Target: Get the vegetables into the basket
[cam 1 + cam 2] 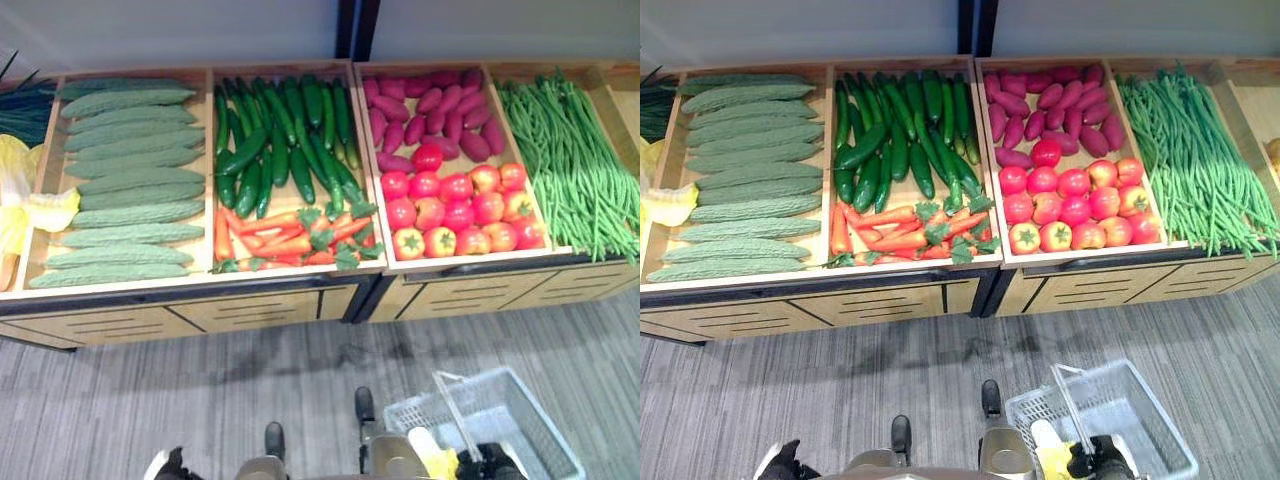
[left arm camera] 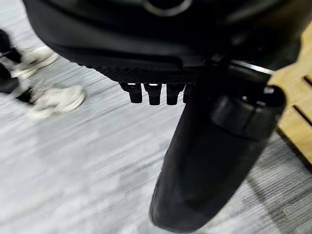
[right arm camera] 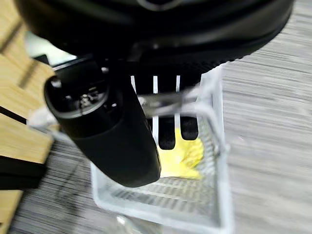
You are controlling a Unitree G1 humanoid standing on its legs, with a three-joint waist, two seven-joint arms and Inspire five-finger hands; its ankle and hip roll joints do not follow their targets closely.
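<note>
A pale plastic basket (image 1: pixel 520 420) hangs low over the floor at my right side. My right hand (image 3: pixel 168 126) is shut on its wire handle (image 3: pixel 165 100), which crosses under the curled fingers. Inside the basket lies a yellow-and-white leafy vegetable (image 3: pixel 187 156). My left hand (image 2: pixel 204 161) hangs over the grey floor beside the stand with relaxed fingers and holds nothing. On the wooden stand ahead lie pale green gourds (image 1: pixel 125 180), dark cucumbers (image 1: pixel 280 135), carrots (image 1: pixel 285 240), purple sweet potatoes (image 1: pixel 430 110), tomatoes (image 1: pixel 455 210) and long green beans (image 1: pixel 570 160).
More yellow-white leafy vegetables (image 1: pixel 25 205) lie at the stand's far left. The wooden stand front (image 1: pixel 250 310) with slotted panels runs across the view, with grey striped floor (image 1: pixel 300 390) between it and me. A person's white shoes (image 2: pixel 53 100) stand on the floor near my left hand.
</note>
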